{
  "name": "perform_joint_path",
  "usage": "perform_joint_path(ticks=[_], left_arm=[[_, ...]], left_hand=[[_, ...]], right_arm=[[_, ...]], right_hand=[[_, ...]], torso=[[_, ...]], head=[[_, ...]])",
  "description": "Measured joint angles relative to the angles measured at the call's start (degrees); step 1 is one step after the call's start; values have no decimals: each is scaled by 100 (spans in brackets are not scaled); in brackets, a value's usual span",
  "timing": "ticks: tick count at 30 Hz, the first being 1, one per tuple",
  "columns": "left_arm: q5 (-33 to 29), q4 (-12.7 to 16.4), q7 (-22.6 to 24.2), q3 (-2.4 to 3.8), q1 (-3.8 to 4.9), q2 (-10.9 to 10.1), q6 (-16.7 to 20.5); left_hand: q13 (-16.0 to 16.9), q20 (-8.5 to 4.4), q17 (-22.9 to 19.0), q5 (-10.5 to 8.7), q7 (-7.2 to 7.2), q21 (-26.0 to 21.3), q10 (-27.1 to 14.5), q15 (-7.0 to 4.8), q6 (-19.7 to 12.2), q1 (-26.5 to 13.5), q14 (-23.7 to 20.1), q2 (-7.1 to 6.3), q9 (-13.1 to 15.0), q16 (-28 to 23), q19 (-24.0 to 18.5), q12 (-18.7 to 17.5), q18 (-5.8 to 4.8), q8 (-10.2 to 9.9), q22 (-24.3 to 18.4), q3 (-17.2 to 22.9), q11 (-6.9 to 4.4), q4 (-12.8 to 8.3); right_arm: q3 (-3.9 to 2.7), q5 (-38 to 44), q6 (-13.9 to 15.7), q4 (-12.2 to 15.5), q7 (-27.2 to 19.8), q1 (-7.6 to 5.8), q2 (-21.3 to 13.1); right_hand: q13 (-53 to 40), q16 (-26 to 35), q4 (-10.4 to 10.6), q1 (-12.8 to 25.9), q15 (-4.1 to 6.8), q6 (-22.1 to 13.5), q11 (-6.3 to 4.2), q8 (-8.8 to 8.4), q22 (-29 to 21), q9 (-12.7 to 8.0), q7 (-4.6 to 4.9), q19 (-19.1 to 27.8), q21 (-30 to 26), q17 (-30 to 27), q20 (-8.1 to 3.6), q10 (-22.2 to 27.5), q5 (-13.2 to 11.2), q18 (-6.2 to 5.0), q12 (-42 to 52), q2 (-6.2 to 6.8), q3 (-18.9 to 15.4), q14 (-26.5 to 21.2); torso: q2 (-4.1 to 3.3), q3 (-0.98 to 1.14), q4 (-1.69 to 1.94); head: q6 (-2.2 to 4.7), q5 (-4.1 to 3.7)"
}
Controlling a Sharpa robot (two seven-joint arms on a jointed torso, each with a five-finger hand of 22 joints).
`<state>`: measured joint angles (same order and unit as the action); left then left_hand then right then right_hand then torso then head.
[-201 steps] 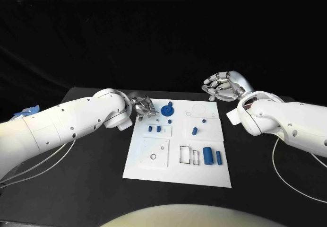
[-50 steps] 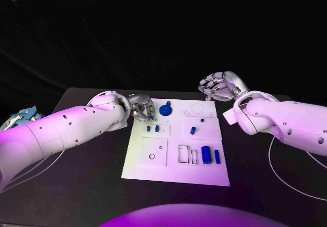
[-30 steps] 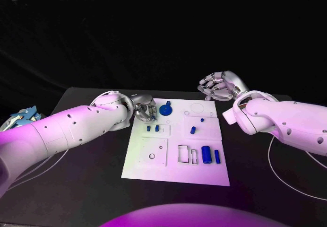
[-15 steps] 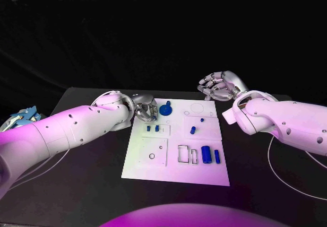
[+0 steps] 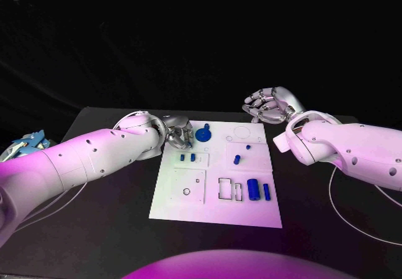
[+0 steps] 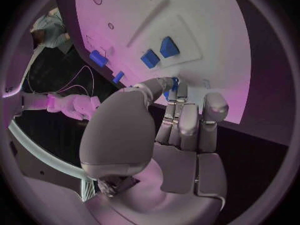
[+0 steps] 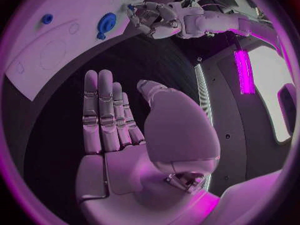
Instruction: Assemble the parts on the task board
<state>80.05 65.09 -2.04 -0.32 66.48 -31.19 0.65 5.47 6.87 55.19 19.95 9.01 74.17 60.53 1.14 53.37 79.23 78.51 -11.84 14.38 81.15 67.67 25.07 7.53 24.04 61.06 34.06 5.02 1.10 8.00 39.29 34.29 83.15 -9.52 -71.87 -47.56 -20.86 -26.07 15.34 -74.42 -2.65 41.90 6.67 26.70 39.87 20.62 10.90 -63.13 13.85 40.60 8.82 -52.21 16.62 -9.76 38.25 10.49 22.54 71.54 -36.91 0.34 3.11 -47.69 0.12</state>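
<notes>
While the white task board (image 5: 216, 203) lies lengthwise in the middle of the black table (image 5: 100, 221), seven blue parts show on it: a round disc (image 5: 204, 136) with a small peg at 12 o'clock, two short pegs (image 5: 189, 157), two more (image 5: 238, 158), and two upright cylinders (image 5: 259, 190), long axes running toward 12. The left hand (image 5: 178, 134) rests at the board's 10 o'clock corner, fingers curled beside the disc; whether it grips anything cannot be told. The right hand (image 5: 266, 107) hovers beyond the far edge at 1 o'clock, fingers loosely curled, holding nothing.
</notes>
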Motion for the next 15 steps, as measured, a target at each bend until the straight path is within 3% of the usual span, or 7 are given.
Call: perform_joint_path(ticks=[15], left_arm=[[0,-15,-53,-5,6,19,-105]], left_hand=[[1,0,13,-20,-21,0,42,0,20,0,0,0,0,0,0,-24,0,0,-6,-16,0,-16]], right_arm=[[0,0,0,0,0,0,-2]], right_hand=[[0,0,0,0,0,0,0,0,0,0,0,0,0,3,0,0,0,0,0,0,0,0]], torso=[[0,-2,1]], head=[[-5,5]])
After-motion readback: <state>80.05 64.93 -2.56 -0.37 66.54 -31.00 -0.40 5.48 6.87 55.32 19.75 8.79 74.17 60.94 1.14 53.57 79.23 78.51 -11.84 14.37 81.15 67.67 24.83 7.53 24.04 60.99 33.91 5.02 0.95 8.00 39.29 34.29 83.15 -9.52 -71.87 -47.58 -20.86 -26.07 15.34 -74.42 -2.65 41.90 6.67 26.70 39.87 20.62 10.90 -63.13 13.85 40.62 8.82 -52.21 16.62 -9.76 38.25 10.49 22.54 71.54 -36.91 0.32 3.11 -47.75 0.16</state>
